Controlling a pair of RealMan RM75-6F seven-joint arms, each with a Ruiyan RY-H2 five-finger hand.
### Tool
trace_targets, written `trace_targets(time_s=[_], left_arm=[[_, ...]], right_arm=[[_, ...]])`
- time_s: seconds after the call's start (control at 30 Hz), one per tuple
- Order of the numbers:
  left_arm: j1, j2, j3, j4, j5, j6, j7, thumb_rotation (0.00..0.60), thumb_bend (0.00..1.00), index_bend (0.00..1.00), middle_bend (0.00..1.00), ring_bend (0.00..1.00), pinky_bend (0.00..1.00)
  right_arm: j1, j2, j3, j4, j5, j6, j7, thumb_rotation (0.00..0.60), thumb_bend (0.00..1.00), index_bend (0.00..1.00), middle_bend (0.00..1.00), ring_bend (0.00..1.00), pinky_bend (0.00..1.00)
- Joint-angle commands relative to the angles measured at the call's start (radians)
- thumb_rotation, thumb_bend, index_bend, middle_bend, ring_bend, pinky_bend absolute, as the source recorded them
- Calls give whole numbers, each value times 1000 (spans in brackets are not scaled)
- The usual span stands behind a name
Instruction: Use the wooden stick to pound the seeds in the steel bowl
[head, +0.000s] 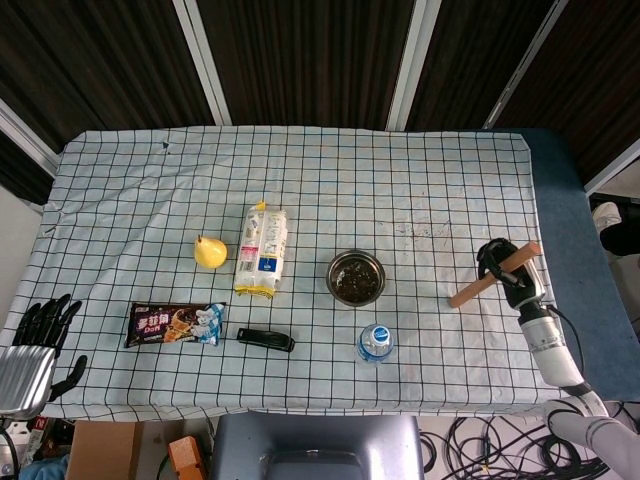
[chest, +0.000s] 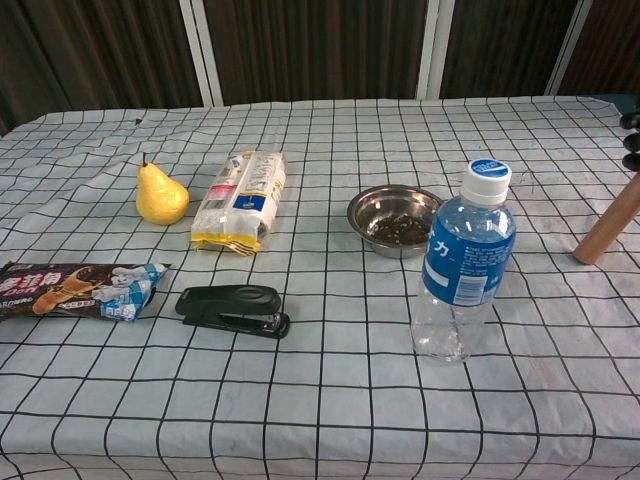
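Note:
The wooden stick (head: 492, 275) slants at the table's right edge, its lower end on the cloth; the chest view shows its lower end (chest: 607, 223) at the right border. My right hand (head: 507, 273) grips its upper part. The steel bowl (head: 355, 277) with dark seeds sits mid-table, well left of the stick, also seen as the bowl (chest: 394, 219) in the chest view. My left hand (head: 37, 343) hangs open off the table's near left corner, holding nothing.
A water bottle (head: 374, 342) stands just in front of the bowl, large in the chest view (chest: 462, 262). A snack pack (head: 262, 252), a pear (head: 208, 251), a black stapler (head: 265, 340) and an ice-cream wrapper (head: 176, 323) lie to the left.

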Motion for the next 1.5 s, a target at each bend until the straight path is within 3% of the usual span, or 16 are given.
trace_targets(time_s=[0.03, 0.1, 0.27, 0.53, 0.63, 0.7, 0.77, 0.83, 0.93, 1.0, 1.13, 1.23, 1.37, 1.5], left_arm=[[0, 0, 0, 0, 0, 0, 0, 600, 383, 0, 0, 0, 52], [1, 0, 0, 0, 0, 1, 0, 600, 382, 0, 0, 0, 52], [2, -1, 1, -1, 2, 2, 3, 600, 383, 0, 0, 0, 52], [2, -2, 0, -2, 1, 3, 6, 600, 384, 0, 0, 0, 52], [3, -2, 1, -2, 2, 3, 4, 600, 383, 0, 0, 0, 52], [3, -1, 1, -2, 2, 3, 3, 600, 383, 0, 0, 0, 52], [3, -1, 0, -2, 1, 3, 3, 600, 383, 0, 0, 0, 52], [3, -1, 1, -2, 3, 3, 3, 600, 384, 0, 0, 0, 53], [3, -1, 1, -2, 3, 4, 3, 600, 384, 0, 0, 0, 52], [3, -1, 1, -2, 3, 3, 4, 600, 384, 0, 0, 0, 52], [2, -1, 1, -2, 1, 0, 5, 600, 384, 0, 0, 0, 52], [1, -2, 0, -2, 0, -2, 7, 600, 384, 0, 0, 0, 52], [1, -2, 1, -3, -1, -4, 8, 600, 384, 0, 0, 0, 53], [-1, -3, -1, -1, -5, -8, 8, 600, 384, 0, 0, 0, 52]], right_arm=[[-1, -3, 6, -3, 7, 3, -7, 600, 369, 772, 598, 619, 704], [-2, -2, 7, -6, 8, 6, -10, 600, 367, 747, 598, 619, 704], [-7, -5, 9, -2, 13, 13, -18, 600, 283, 547, 598, 599, 689], [-9, -9, 4, 11, 7, 21, -25, 600, 115, 509, 597, 595, 682], [-11, -11, 8, 12, 11, 26, -38, 600, 98, 508, 597, 595, 682], [-14, -15, 16, 11, 21, 32, -45, 600, 105, 576, 598, 601, 687], [-17, -22, 30, 11, 38, 35, -62, 600, 109, 706, 607, 630, 709], [-19, -30, 43, 9, 52, 39, -80, 600, 116, 848, 663, 680, 738], [-20, -34, 54, 1, 62, 40, -97, 600, 158, 972, 743, 736, 778], [-20, -33, 58, -7, 66, 38, -101, 600, 193, 999, 774, 761, 804], [-16, -24, 57, -32, 51, 46, -106, 600, 403, 1000, 847, 829, 875], [-7, -25, 62, -58, 27, 89, -125, 600, 500, 1000, 875, 854, 899], [18, -32, 62, -95, -37, 186, -192, 600, 516, 1000, 891, 870, 905], [60, -38, 99, -161, -59, 253, -316, 600, 516, 1000, 891, 878, 907]])
